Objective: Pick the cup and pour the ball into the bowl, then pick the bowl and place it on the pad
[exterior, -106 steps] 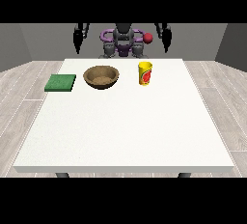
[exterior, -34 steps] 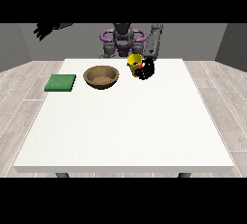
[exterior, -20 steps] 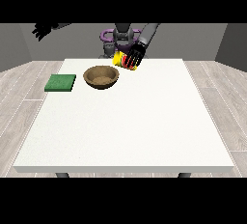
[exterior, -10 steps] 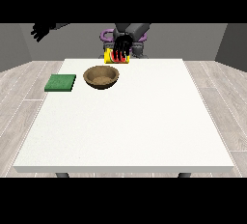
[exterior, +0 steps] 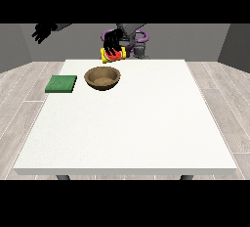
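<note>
The hand at the view's right point(exterior: 113, 42) has its black fingers curled around the cup point(exterior: 113, 55) and holds it in the air, above the far edge of the white table point(exterior: 127, 123). The cup is yellow with a red mark on its side, and it lies tilted almost on its side, its left end over the far rim of the bowl point(exterior: 102, 78). I cannot tell where the ball is; it does not show in this view.

The bowl is brown and round, and it stands on the table just below the cup. Its inside looks dark, and I see nothing in it. To the left of the bowl, a little apart, the flat green pad point(exterior: 61, 83) lies near the table's left edge.

The hand at the view's left point(exterior: 43, 32) is raised high, far from the table, with its fingers spread and holding nothing.

I count one cup, one bowl, one pad and two hands.
</note>
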{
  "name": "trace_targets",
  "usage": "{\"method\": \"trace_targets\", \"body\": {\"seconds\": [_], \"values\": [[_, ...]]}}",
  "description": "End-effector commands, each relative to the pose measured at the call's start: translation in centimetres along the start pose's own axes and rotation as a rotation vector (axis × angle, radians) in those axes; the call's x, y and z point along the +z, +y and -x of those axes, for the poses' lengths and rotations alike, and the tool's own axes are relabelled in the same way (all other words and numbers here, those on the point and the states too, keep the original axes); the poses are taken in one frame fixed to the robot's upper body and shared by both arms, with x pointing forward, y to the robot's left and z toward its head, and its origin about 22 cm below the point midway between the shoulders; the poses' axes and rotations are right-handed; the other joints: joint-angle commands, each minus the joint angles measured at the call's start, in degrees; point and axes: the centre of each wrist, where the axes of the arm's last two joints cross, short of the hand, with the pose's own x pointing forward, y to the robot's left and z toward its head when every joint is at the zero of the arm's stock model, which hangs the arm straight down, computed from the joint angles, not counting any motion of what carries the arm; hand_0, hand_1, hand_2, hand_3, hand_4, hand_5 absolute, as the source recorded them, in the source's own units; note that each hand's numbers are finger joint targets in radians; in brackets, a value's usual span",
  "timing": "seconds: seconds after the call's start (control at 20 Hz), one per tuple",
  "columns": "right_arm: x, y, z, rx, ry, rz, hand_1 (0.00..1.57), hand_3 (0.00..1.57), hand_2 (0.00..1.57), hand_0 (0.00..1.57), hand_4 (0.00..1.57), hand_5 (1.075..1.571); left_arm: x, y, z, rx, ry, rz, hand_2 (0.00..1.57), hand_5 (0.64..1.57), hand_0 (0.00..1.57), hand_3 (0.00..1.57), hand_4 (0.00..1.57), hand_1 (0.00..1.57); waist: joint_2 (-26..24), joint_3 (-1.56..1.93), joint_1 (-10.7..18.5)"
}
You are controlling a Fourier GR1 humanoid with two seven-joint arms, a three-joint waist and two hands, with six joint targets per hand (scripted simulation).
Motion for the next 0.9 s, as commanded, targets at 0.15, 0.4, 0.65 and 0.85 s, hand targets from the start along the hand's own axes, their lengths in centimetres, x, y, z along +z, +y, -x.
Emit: {"method": "trace_targets", "body": {"seconds": [0.15,0.4,0.65,0.85], "values": [[-0.4,1.3,1.0,0.003,-0.025,0.000,0.00,0.17,0.00,0.00,0.71,1.550,1.0,2.0,-1.6,-0.118,-0.079,0.026,1.14,1.571,0.00,1.57,1.12,0.00,0.57,-0.04,-0.17],[-0.4,0.8,0.5,-0.007,0.029,0.072,0.00,0.18,0.00,0.00,0.74,1.553,0.0,3.1,1.2,0.151,0.005,-0.057,1.50,1.570,0.32,1.54,1.11,0.32,-2.15,-0.11,4.84],[2.0,-0.7,2.2,0.007,0.070,0.168,0.00,0.11,0.00,0.00,0.74,1.551,-0.9,2.9,8.7,0.659,0.129,-0.067,1.37,1.556,0.95,1.08,1.30,0.95,-5.01,-0.42,10.18],[1.4,0.4,2.4,0.000,0.053,0.165,0.00,0.00,0.00,0.00,0.78,1.557,-1.6,5.2,12.5,1.127,0.247,-0.147,0.00,1.551,0.00,0.00,1.18,0.00,-2.85,-0.83,12.48]]}}
